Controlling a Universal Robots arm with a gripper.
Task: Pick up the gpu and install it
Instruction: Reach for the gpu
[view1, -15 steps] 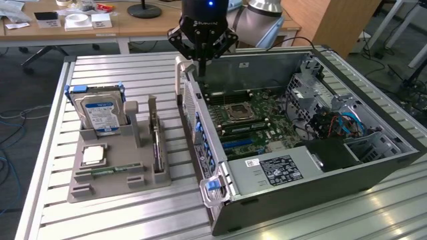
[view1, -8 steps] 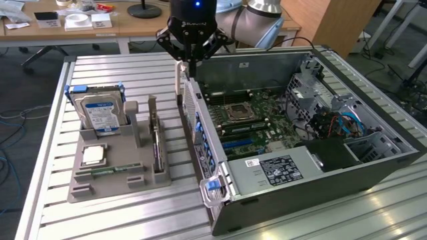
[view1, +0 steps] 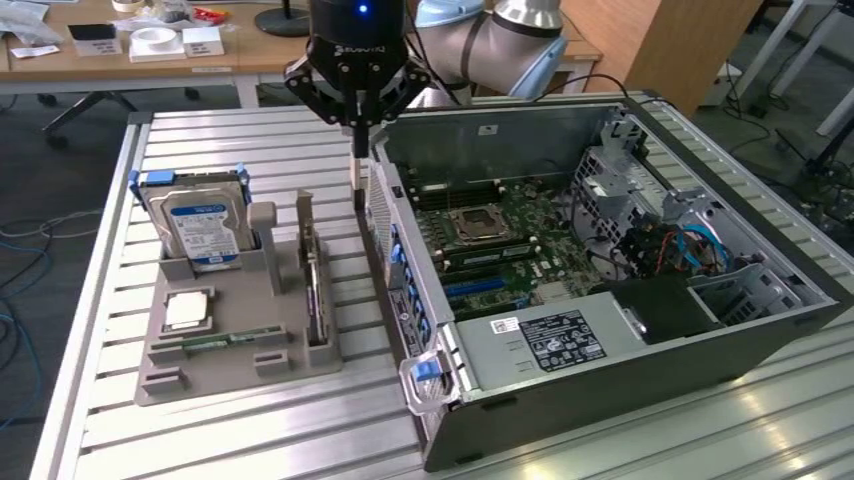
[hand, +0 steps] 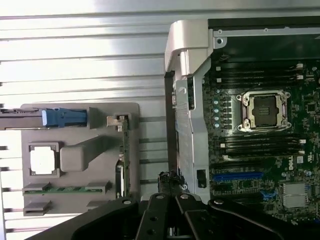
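Observation:
The gpu (view1: 315, 290) stands on edge in a slot of the grey holder tray (view1: 214, 375), a thin dark card with its silver bracket end toward the back. From the wrist view the gpu (hand: 125, 160) is seen edge-on in the same slot. My gripper (view1: 358, 150) hangs above the narrow gap between the tray and the open computer case (view1: 587, 380), fingers shut and pointing down with nothing between them. It is behind and to the exterior view's right of the gpu, apart from it. In the wrist view my gripper (hand: 170, 182) sits beside the case wall.
The tray also holds a silver hard drive (view1: 200, 230) in a blue bracket, a processor (view1: 187, 310) and a green memory stick (view1: 220, 340). The case lies open with its motherboard (view1: 494, 240) facing up. Everything rests on a slatted metal table (view1: 240, 440).

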